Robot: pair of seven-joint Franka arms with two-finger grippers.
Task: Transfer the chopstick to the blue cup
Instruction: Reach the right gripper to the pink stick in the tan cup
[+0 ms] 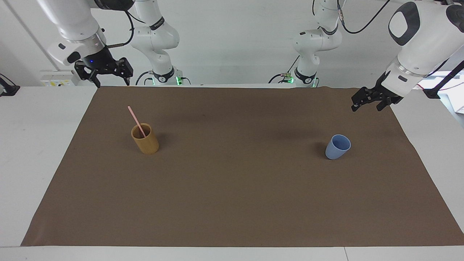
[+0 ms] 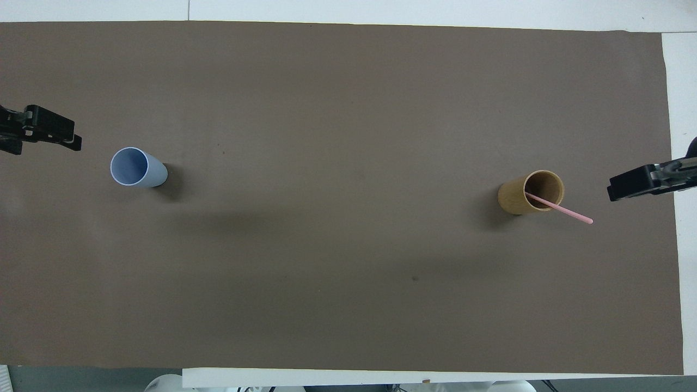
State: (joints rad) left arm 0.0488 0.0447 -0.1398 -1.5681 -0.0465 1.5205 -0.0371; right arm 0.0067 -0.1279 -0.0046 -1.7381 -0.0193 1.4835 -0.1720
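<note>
A pale pink chopstick (image 1: 134, 117) stands tilted in the tan cup (image 1: 145, 139), its top leaning toward the right arm's end of the table. It also shows in the overhead view (image 2: 566, 209), as does the tan cup (image 2: 517, 196). The blue cup (image 1: 338, 146) stands upright and empty toward the left arm's end; it shows in the overhead view too (image 2: 136, 169). My right gripper (image 1: 112, 81) is open and empty, up in the air over the mat's edge (image 2: 626, 188), apart from the chopstick. My left gripper (image 1: 366, 108) (image 2: 46, 146) is open and empty, waiting in the air beside the blue cup.
A brown mat (image 1: 235, 188) covers most of the white table (image 1: 36, 145). Two more white arms (image 1: 159, 40) stand at the robots' edge of the table.
</note>
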